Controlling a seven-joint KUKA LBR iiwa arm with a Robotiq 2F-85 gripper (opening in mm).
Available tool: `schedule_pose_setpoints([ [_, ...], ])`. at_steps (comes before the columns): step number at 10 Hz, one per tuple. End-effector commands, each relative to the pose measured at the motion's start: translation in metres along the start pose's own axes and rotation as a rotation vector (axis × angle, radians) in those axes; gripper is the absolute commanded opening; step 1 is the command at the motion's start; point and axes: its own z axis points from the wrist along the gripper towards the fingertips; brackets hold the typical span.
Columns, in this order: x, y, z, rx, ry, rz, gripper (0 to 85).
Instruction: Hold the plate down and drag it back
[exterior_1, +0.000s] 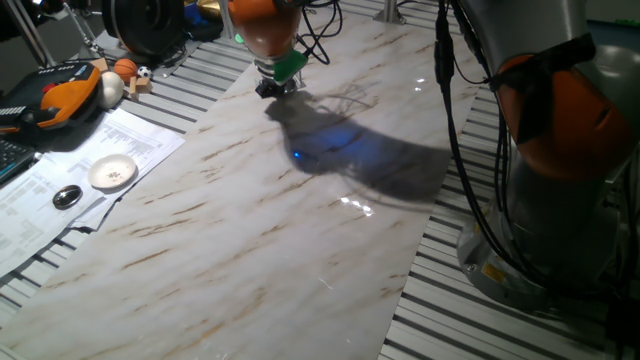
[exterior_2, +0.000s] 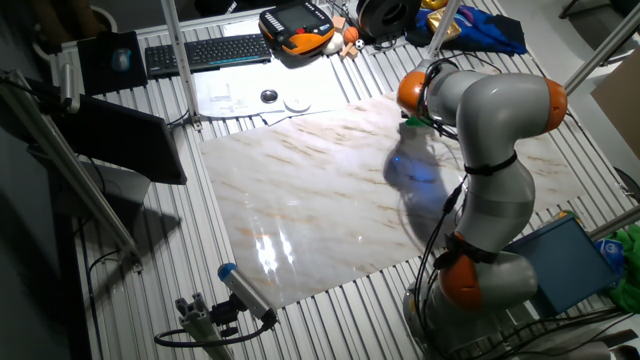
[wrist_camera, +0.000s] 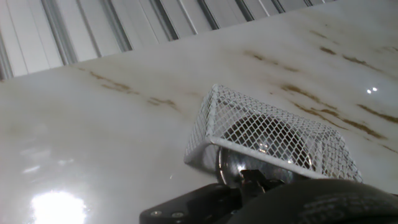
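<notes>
Right now gripper (exterior_1: 272, 86) presses the shiny metal plate (wrist_camera: 264, 152), under a white mesh cover (wrist_camera: 267, 127) at the marble worktop's (exterior_1: 250, 220) far edge; fingers fully shut; keep downforce steady, drag slowly.

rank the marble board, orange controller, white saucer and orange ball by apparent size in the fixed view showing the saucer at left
1. marble board
2. orange controller
3. white saucer
4. orange ball
The ball sits farther back, so its real size is unsure.
</notes>
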Motion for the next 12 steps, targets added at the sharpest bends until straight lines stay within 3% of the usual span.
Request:
schedule_pose_setpoints([
  [1, 0.001, 0.001, 0.0, -0.004, 0.007, 0.002, 0.0],
  [3, 0.005, 0.004, -0.001, -0.015, 0.029, 0.01, 0.0],
  [6, 0.011, 0.011, -0.006, -0.009, 0.048, 0.022, 0.0],
  [12, 0.013, 0.016, -0.011, -0.023, 0.08, 0.029, 0.0],
])
